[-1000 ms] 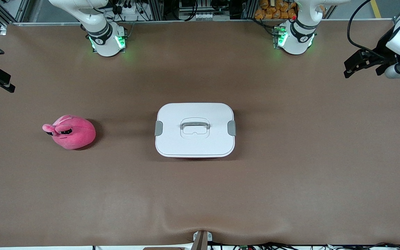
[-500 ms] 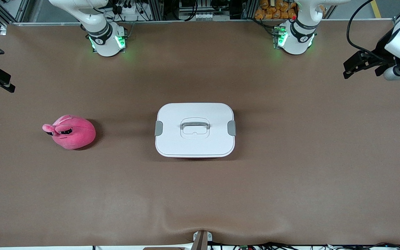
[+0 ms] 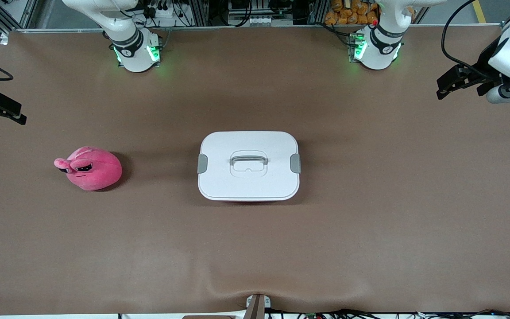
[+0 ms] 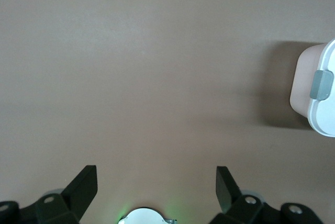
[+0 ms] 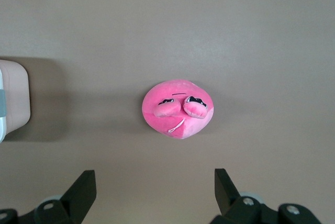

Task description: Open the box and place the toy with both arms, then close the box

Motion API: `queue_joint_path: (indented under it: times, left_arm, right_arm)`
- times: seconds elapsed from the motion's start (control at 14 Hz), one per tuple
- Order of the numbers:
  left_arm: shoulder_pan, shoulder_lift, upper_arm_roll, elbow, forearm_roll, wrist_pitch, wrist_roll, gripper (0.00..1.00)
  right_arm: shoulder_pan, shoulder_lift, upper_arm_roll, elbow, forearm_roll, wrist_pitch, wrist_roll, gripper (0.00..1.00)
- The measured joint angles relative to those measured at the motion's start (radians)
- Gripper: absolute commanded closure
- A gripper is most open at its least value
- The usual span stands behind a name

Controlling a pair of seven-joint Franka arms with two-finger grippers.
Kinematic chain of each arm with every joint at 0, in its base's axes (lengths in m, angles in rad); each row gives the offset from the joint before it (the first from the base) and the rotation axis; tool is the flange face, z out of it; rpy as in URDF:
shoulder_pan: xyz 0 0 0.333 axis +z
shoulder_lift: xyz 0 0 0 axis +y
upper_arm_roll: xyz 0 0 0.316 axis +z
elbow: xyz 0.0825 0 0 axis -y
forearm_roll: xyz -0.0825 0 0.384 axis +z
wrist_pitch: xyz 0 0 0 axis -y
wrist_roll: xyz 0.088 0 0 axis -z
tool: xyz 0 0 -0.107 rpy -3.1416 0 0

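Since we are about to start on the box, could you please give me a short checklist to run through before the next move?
1. Box closed, white lid seated: ok.
2. Both grey clips down against the lid's ends: ok, as far as the front view shows.
3. Toy lying free on the table, toward the right arm's end, apart from the box: ok.
4. Left tool open and holding nothing, over the left arm's end of the table: ok.
5. Right tool open and holding nothing, over the table's edge at the right arm's end, above the toy in its wrist view: ok.
6. Whether the clips are latched tight: cannot tell.
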Motion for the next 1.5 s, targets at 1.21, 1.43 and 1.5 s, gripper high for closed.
queue_joint_path:
  times: [1.21,1.43,1.5]
  left_arm:
    - [-0.011,0.073,-0.102,0.007,-0.046,0.021,-0.409,0.00]
    - [-0.018,0.087,-0.133,0.011,-0.046,0.039,-0.501,0.00]
    - [-0.020,0.091,-0.146,0.013,-0.046,0.047,-0.539,0.00]
  right_arm:
    - [-0.004,0.167,0.002,0.020,0.000,0.016,0.000,0.00]
    - [-0.008,0.219,0.004,0.020,0.000,0.017,0.000,0.00]
    - [-0.007,0.246,0.007,0.020,0.000,0.020,0.000,0.00]
